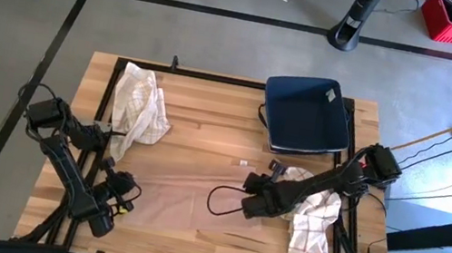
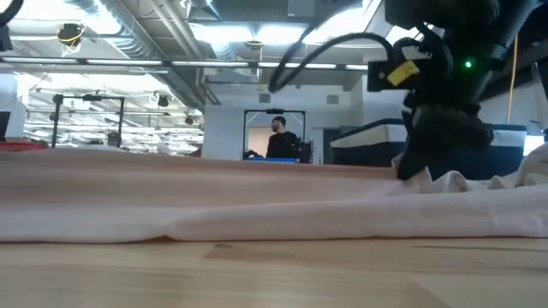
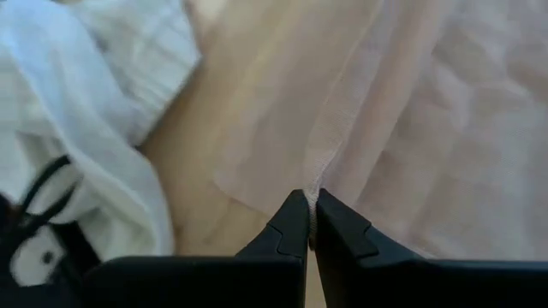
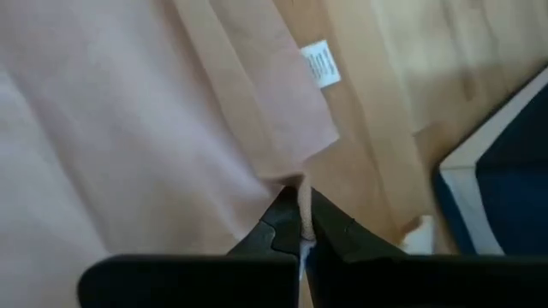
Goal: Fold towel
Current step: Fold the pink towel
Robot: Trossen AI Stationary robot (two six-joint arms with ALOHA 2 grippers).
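I see two checked cloths: one [image 1: 142, 103] just beyond my left gripper [image 3: 310, 224], one [image 1: 313, 224] beside my right gripper [image 4: 301, 221]. One navy bin stands past the right gripper. One towel [image 1: 186, 198], pale pink and thin, lies flat between the grippers. Each gripper is clamped tight on a towel edge.
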